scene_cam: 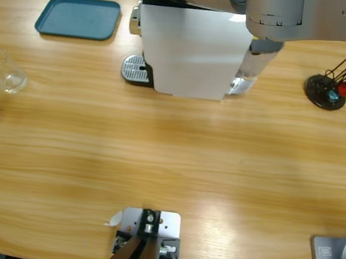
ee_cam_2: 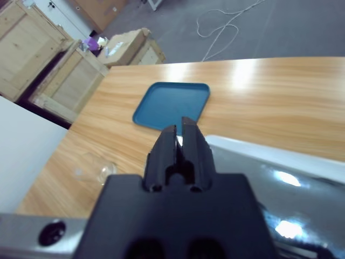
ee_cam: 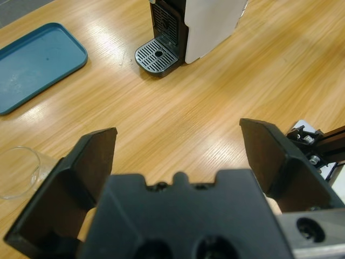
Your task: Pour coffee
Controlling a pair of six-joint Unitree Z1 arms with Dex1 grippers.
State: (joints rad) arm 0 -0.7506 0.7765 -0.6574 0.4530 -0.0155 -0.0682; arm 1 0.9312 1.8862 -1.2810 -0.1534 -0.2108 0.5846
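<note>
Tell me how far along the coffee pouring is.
Barely begun. The glass sits empty at the table's edge, away from the coffee machine, whose drip grate is bare. The left end effector is open, holding nothing; the right end effector is shut above the machine.

My left gripper [ee_cam: 178, 156] has two broad, matte black jaws on a moulded black body. My right gripper [ee_cam_2: 182, 141] is likewise black, behind it a silver-grey arm [scene_cam: 271, 11] of rounded cylindrical joints.

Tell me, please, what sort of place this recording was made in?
Probably a workshop or lab with a coffee corner staged on a table: coffee machine, capsule stand, and wooden crates on a bare floor behind.
</note>
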